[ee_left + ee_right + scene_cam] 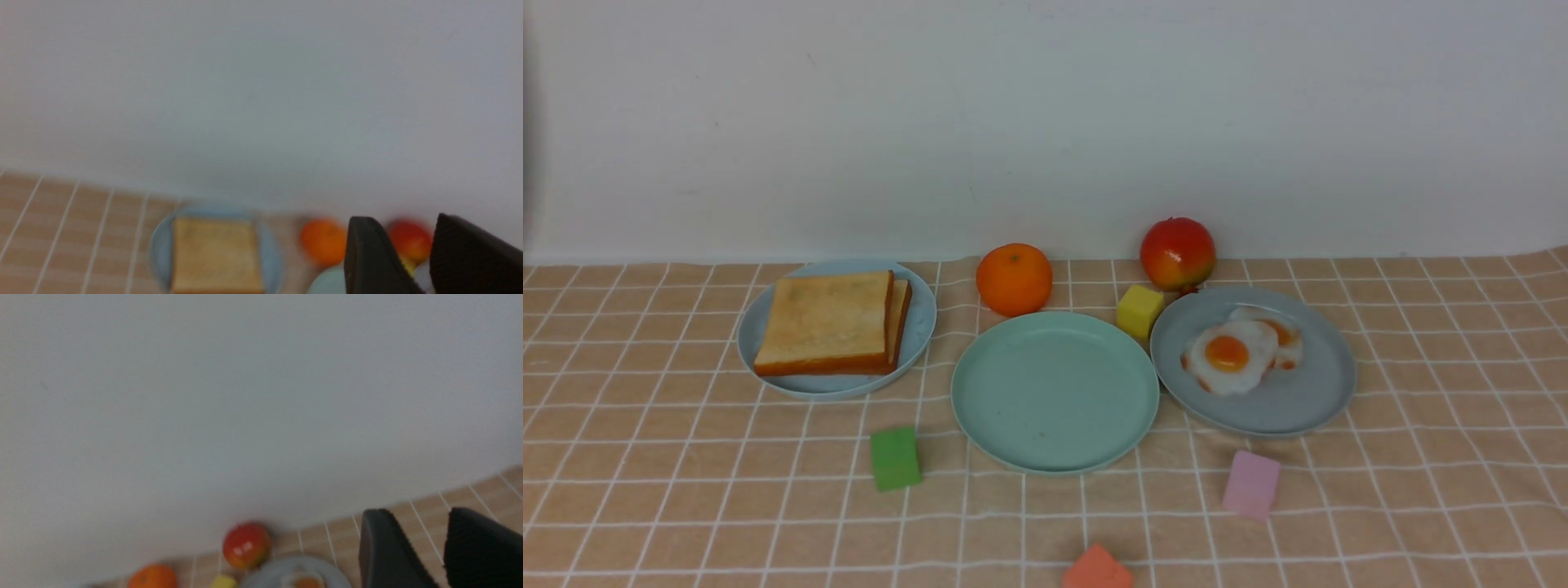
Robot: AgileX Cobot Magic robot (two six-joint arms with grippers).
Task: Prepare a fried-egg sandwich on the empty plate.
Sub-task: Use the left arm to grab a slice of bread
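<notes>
Toast slices (825, 322), two square golden-brown pieces with darker crusts, lie stacked on the pale blue plate (921, 314) at the left of the checked cloth (686, 457). Just right of it sits the mint-green plate (1054, 392), round and low-rimmed, nothing on it, with an orange (1014, 279) behind it. Further right, the fried egg (1229, 355), glossy white with a round orange yolk, lies on the grey-blue plate (1298, 400), overlapping a second egg (1278, 331) behind it; this plate sits just beside the mint-green one. A red apple (246, 545) carries a small white shine from the light. In the wrist views the left gripper (402, 222) and the right gripper (416, 514) each show two dark fingers parted, nothing between them
</notes>
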